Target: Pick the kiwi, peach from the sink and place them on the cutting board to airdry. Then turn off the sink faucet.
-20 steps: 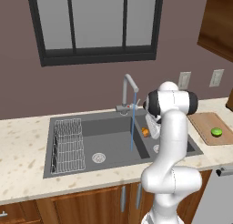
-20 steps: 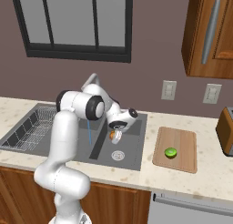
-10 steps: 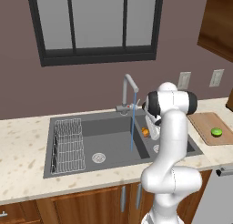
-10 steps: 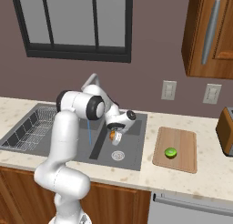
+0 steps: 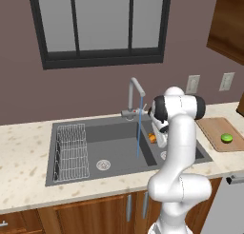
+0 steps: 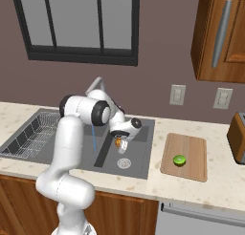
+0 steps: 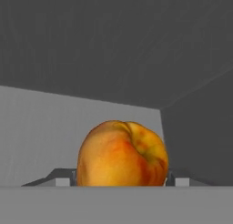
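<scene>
**Peach gripped and barely moving over the right basin**

Little has moved across the last second: arm, fruit and water sit in almost the same places as in the earlier pictures, so the lift is slow or only starting.

Going left to right in the right base view, the wire rack (image 6: 29, 133) fills the far end of the sink (image 6: 141, 169). Next, water runs in a thin blue stream (image 6: 93, 138) from the sink faucet (image 5: 136, 92). Then comes the pincer (image 6: 120, 143), low over the right basin near its drain, pinching the peach (image 6: 117, 142). In the hand view the peach (image 7: 122, 154) sits between the two finger tips, the basin's grey walls behind it. Further right, the kiwi (image 6: 179, 159) already rests on the cutting board (image 6: 191, 143) on the surface (image 6: 225, 181).

Judging from this, one fruit is done and the second is secured. What remains is carrying the peach right to the board, then shutting off the tap.
</scene>
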You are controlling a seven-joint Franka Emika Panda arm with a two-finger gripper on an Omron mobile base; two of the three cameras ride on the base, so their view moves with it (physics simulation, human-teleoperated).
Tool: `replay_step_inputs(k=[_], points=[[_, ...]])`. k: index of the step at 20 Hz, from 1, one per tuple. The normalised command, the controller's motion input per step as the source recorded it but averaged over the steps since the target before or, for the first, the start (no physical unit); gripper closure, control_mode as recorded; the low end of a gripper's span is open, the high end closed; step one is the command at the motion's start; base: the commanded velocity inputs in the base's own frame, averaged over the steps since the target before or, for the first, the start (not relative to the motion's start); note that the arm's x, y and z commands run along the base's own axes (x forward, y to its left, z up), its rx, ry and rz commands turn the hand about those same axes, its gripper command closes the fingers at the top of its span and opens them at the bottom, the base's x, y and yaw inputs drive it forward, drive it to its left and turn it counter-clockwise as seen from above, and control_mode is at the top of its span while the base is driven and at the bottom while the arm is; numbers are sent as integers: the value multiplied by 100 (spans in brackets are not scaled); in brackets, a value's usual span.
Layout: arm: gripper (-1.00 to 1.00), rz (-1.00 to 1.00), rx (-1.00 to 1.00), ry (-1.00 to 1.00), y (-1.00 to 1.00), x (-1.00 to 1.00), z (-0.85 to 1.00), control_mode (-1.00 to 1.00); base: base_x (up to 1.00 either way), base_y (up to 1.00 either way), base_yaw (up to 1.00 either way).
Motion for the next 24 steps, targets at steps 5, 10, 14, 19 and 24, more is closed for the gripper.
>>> replay_step_inputs(k=[5, 10, 14, 19, 24], points=[[100, 0, 0, 0, 0, 1, -3, -100, 0, 0, 0], [100, 0, 0, 0, -3, 0, 2, -100, 0, 0, 0], [100, 0, 0, 0, -1, 0, 17, -100, 0, 0, 0], [100, 0, 0, 0, -9, -11, 31, -100, 0, 0, 0], [100, 0, 0, 0, -17, -28, 39, -100, 0, 0, 0]])
